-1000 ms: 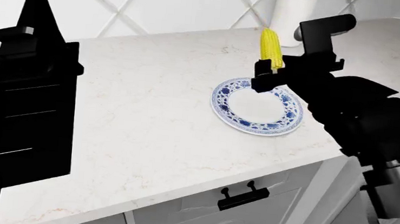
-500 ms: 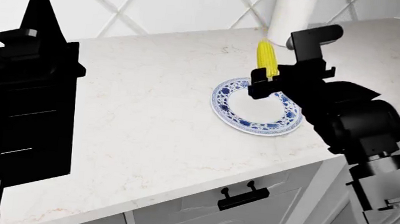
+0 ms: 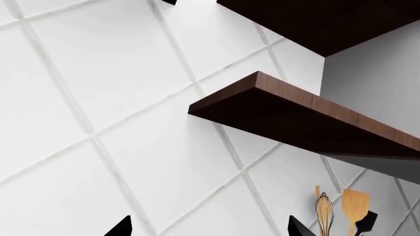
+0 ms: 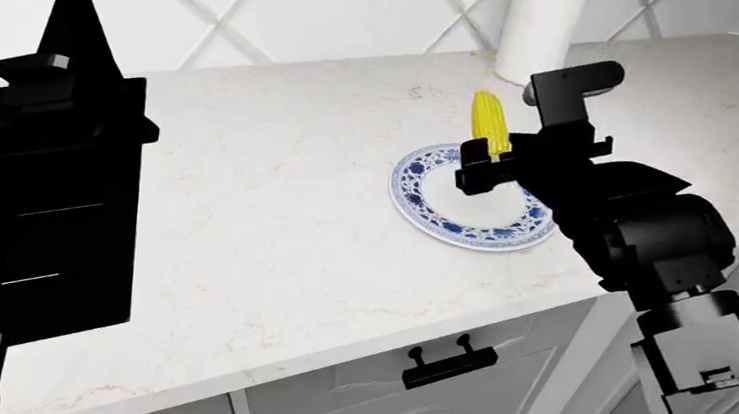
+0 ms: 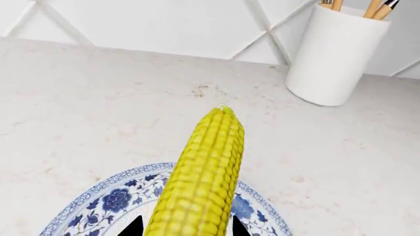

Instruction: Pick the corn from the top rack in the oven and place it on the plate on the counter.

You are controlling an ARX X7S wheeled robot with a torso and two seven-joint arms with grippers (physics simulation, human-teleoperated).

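Observation:
The yellow corn (image 4: pixel 489 120) is held in my right gripper (image 4: pixel 481 162), tip pointing up and away, just above the far part of the blue-rimmed white plate (image 4: pixel 449 214) on the marble counter (image 4: pixel 274 229). In the right wrist view the corn (image 5: pixel 200 172) sits between the two black fingertips (image 5: pixel 135 227), over the plate's rim (image 5: pixel 105 201). My left gripper (image 3: pixel 210 231) is open and empty, raised toward the tiled wall; it shows as a black mass at the head view's left (image 4: pixel 71 30). The oven and its rack are out of view.
A white utensil holder (image 4: pixel 536 31) stands behind the plate near the wall, also in the right wrist view (image 5: pixel 335 54). A brown wall shelf (image 3: pixel 302 118) and hanging utensils (image 3: pixel 341 211) show in the left wrist view. A grey cabinet with a black handle (image 4: pixel 450 360) lies below the counter edge.
My right gripper has lowered with the corn and drawn slightly toward the plate. The left arm has stayed still.

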